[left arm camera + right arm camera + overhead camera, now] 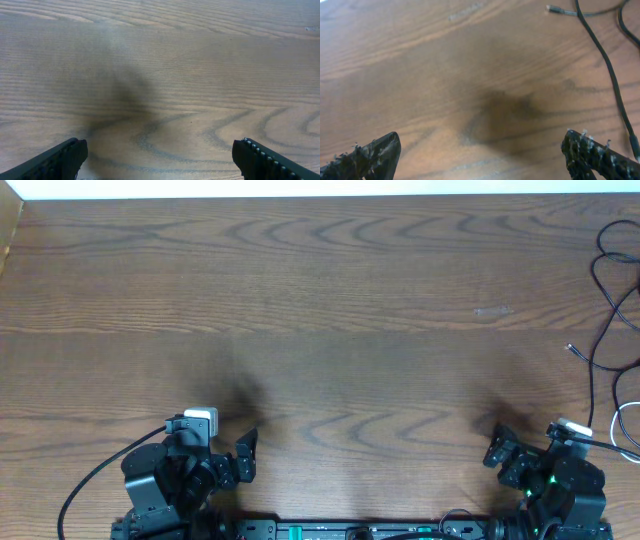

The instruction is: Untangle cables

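The black cable (591, 380) runs in loose loops down the far right of the wooden table (330, 310), with a small plug end (571, 349) pointing left. The white cable (613, 425) curves beside it at the right edge, partly out of view. In the right wrist view the black cable (610, 75) lies ahead to the right, with its plug (552, 8) at the top. My right gripper (481, 145) is open and empty, left of the cables (520, 452). My left gripper (160, 152) is open and empty over bare wood at the front left (232, 460).
A faint pale mark (492, 310) shows on the wood right of centre. The table's left edge meets a lighter wooden side (8, 230). The arm bases and their thick black wires (90, 480) sit along the front edge.
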Controlling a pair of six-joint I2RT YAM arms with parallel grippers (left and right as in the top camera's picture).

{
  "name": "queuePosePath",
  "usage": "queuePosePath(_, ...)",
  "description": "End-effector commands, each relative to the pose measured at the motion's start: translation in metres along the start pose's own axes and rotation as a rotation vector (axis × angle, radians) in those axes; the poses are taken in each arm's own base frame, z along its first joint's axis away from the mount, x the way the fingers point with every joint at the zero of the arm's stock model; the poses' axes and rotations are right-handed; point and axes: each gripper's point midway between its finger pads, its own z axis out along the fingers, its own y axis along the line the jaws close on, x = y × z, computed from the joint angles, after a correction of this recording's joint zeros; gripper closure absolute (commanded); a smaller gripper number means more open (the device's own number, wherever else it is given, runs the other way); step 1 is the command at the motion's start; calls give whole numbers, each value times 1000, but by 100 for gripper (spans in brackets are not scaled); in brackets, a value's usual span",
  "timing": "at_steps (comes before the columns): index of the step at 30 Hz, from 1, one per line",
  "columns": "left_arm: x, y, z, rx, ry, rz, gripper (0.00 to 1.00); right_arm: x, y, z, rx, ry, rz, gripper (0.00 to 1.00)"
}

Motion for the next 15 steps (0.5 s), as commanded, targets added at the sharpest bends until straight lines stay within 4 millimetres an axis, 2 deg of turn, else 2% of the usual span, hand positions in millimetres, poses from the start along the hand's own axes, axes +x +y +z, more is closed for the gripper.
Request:
queuePosePath(1, 0, 2, 0, -14, -3, 22, 2, 0, -2, 0, 11, 2, 8, 1)
queuePosePath(15, 1, 2, 0, -14, 0, 20, 2, 14, -7, -1, 30, 57, 4, 1)
